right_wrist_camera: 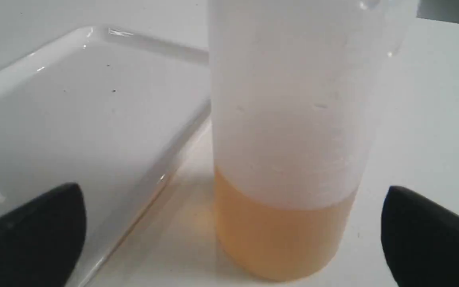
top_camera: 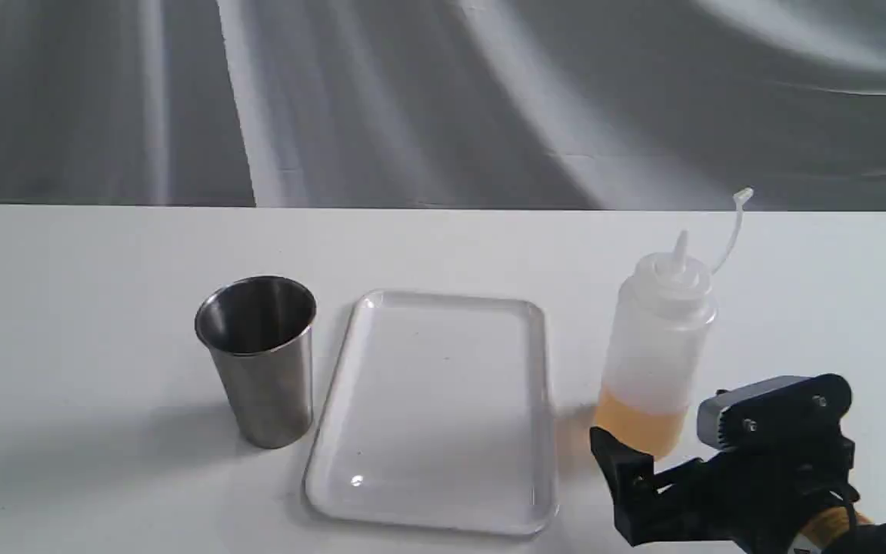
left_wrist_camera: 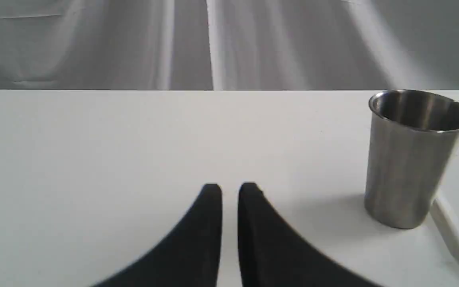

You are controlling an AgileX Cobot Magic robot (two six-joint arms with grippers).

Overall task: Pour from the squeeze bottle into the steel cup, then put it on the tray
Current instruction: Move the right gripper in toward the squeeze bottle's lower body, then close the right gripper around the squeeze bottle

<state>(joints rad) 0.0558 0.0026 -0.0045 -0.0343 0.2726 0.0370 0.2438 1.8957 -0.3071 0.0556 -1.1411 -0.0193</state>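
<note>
Where the exterior view takes in the whole white counter (top_camera: 66,308), three items stand in a row across it: the steel cup (top_camera: 262,362) on the left, the tray (top_camera: 451,296) in the middle and the squeeze bottle (top_camera: 654,362) on the right. Amber-orange liquid fills only the bottle's lower portion; above that the translucent wall shows whitish. The cup's interior reads dark, and its contents cannot be determined. The tray's floor carries a few dark specks (seen in the right wrist view) and a glint of light. The cup stands just beside the tray's left long rim, and the bottle stands near the right rim with a narrow strip of counter between them. Open counter lies left of the cup and behind all three items as far as the back edge, where a grey cloth backdrop (top_camera: 443,100) hangs. The bottle is upright on the counter with its long axis vertical and its nozzle pointing up, uncapped; the cap strap arches up and to the right. The cup is upright, mouth up. The tray's long axis runs from front to back. The right hand (right_wrist_camera: 231,199) is released, its fingers (right_wrist_camera: 34,235) spread wide on either side of the bottle's base and clear of its wall. The left hand (left_wrist_camera: 230,189) is clenched to a thin slit, grasps nothing, and hangs over bare counter well apart from the cup.
</note>
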